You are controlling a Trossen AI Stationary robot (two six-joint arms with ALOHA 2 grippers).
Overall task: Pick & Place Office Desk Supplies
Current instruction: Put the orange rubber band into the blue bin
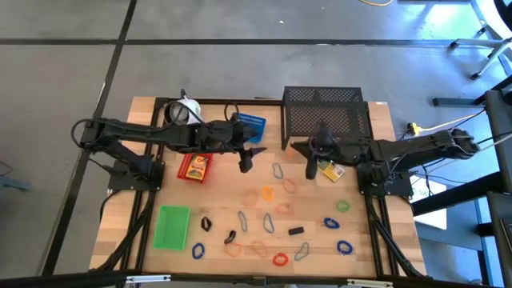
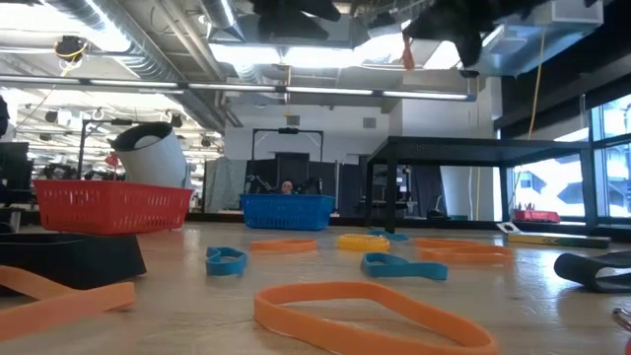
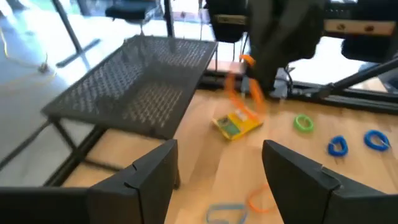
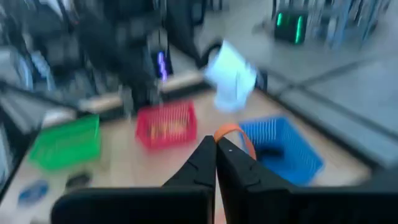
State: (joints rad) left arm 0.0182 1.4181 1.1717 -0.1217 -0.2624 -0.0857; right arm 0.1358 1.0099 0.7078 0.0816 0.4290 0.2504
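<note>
My right gripper (image 1: pixel 311 170) is raised above the table in front of the black mesh rack, shut on an orange band loop (image 4: pixel 232 130). The loop also shows in the left wrist view (image 3: pixel 241 94) and the low view (image 2: pixel 407 51). My left gripper (image 1: pixel 245 164) is open and holds nothing; it hovers near the table's middle, between the red tray (image 1: pixel 194 166) and my right gripper. The blue tray (image 1: pixel 250 124) is at the far edge and the green tray (image 1: pixel 172 226) at near left. The yellow box (image 1: pixel 330 170) lies flat beside my right gripper. Coloured bands, blue-grey and black ones among them, lie scattered over the near half. My right gripper pinches the orange band loop between its two shut fingertips (image 4: pixel 225 151), pointing nearly sideways. The loop is lifted clear of the table. Part of it arches past the tips (image 4: pixel 236 129), and in the left wrist view it hangs slack below the fingers (image 3: pixel 250 99).
The black mesh rack (image 1: pixel 324 116) stands at the far right, close behind my right gripper. A white round cup-like object (image 1: pixel 186 112) sits at the far left beside the blue tray. The red tray holds yellowish items. Bare wood shows between the trays.
</note>
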